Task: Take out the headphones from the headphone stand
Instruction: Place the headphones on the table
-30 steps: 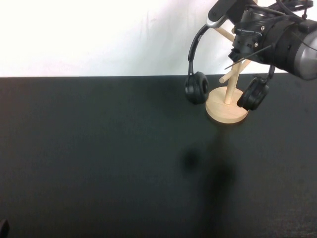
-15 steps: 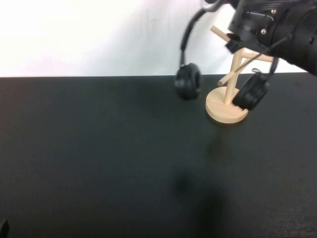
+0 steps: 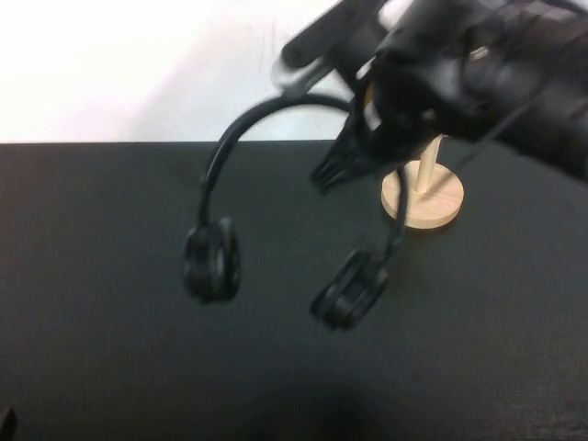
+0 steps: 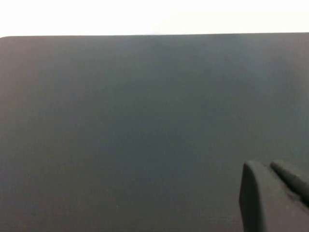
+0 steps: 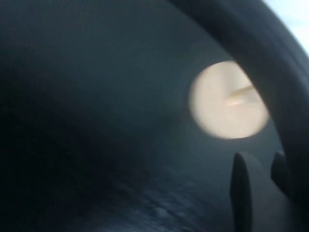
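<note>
the headphones point(image 3: 276, 211) hang in the air above the black table point(image 3: 110, 276), clear of the headphone stand point(image 3: 423, 195) and off to its left and nearer the robot in the high view. the thin headband arches up from about mid-frame to the top centre, and the 2 round ear cups dangle below it: 1 at the left, the other lower and closer to the stand, both apart from the table top with a faint shadow under them. the picture is smeared there, so fine detail of the cups cannot be made out.

the right gripper point(image 3: 335, 170) sits at the top right of the high view, its dark bulk covering most of the stand's pole and pegs, and its fingers reach down to the headband's right end. it carries the headphones by the band, but the exact pinch and the gap between the jaws are too blurred to tell. in the right wrist view a broad dark curve of the headphones point(image 5: 251, 53) crosses close to the lens, with dark fingers point(image 5: 241, 193) showing near it.

the stand shows only its round wooden base and the lower stub of its pole, resting on the table near the far edge; the right wrist view sees that base point(image 5: 227, 99) as a pale disc.

the left gripper point(image 4: 275, 193) shows in the left wrist view, as 1 dark corner over bare table, and as a dark tip at the bottom left corner of the high view; its jaws cannot be judged.
</note>
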